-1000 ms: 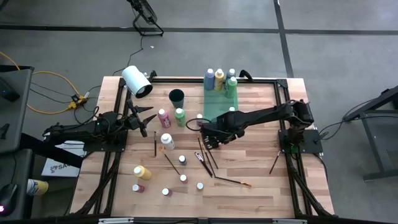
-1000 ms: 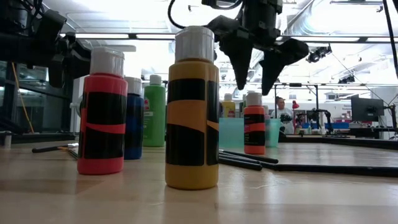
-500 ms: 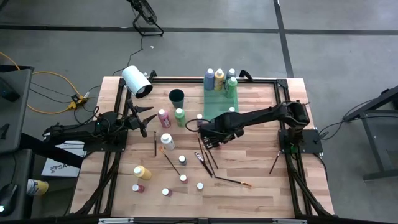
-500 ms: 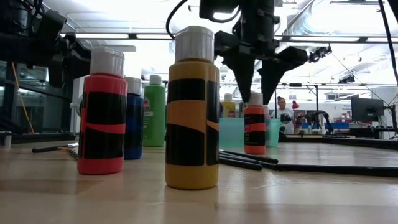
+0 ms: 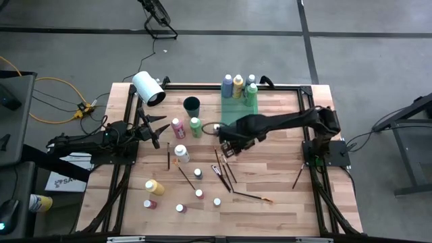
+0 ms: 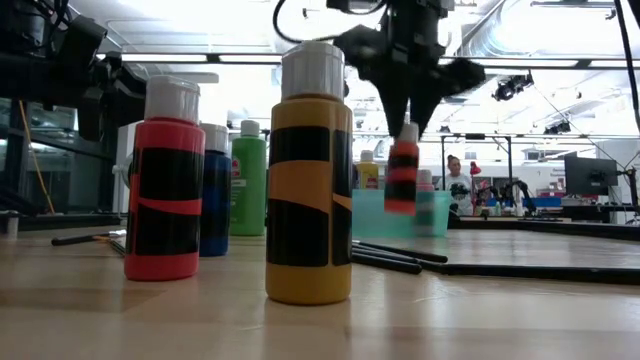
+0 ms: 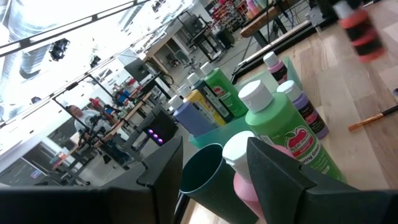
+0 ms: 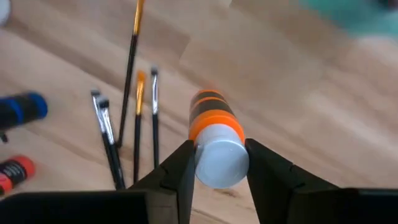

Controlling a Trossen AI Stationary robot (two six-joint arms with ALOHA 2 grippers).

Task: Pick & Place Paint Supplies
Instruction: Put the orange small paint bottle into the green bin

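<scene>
- Lifted off the wooden surface since earlier, the small orange white-capped paint bottle hangs clamped in the right tool.
- Left tool waits half-open, far left.

The right gripper, which a second ago hung open above a small orange paint bottle standing on the table, has closed on the bottle's white cap and raised it clear of the wood. Arm and bottle have shifted slightly toward the far side, nearer the green tray.
</scene>
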